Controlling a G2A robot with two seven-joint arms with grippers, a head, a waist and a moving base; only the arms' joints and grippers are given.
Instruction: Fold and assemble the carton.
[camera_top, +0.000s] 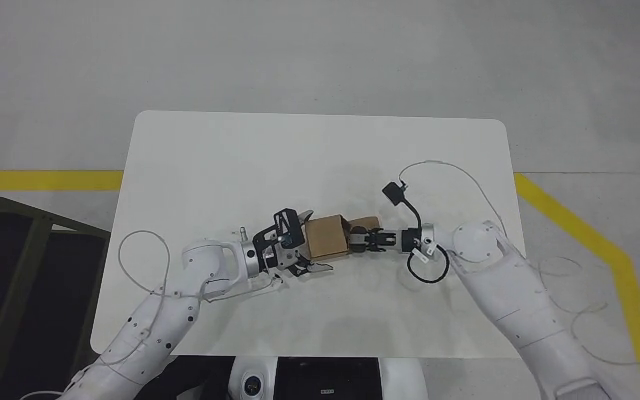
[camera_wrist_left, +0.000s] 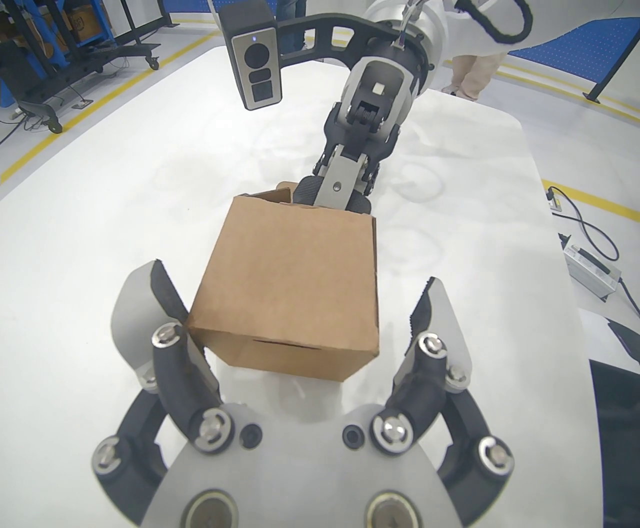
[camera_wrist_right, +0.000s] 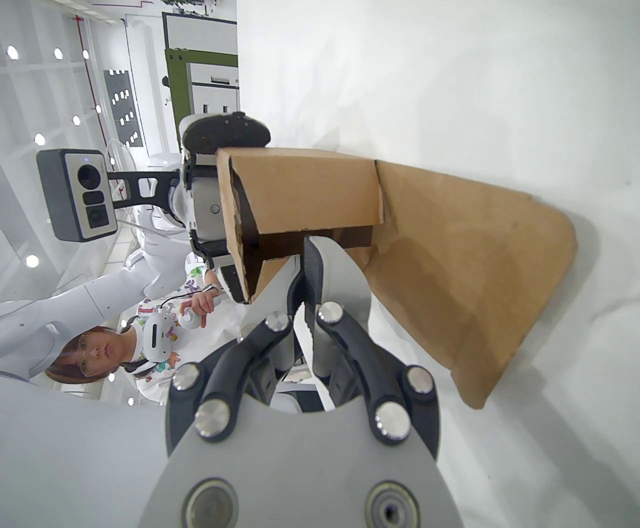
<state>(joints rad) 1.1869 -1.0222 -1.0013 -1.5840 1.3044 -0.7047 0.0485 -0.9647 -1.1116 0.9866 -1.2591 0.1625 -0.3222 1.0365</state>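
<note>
The brown carton (camera_top: 325, 237) lies on its side on the white table (camera_top: 300, 150), between both grippers. My left gripper (camera_wrist_left: 295, 300) is open around the carton's (camera_wrist_left: 290, 280) closed end, one fingertip (camera_wrist_left: 160, 285) touching a corner, the other fingertip (camera_wrist_left: 430, 300) apart from it. My right gripper (camera_wrist_right: 304, 250) is shut, its tips inside the carton's (camera_wrist_right: 300, 190) open end; I cannot tell whether cardboard sits between them. A large flap (camera_wrist_right: 465, 280) sticks out from that end, against the table. The right gripper (camera_wrist_left: 340, 192) also appears beyond the carton.
A thin white cable (camera_top: 450, 170) loops over the table near the right arm, and another cable (camera_top: 135, 250) hangs by the left arm. A power brick (camera_wrist_left: 590, 265) lies on the floor past the table edge. The far half of the table is bare.
</note>
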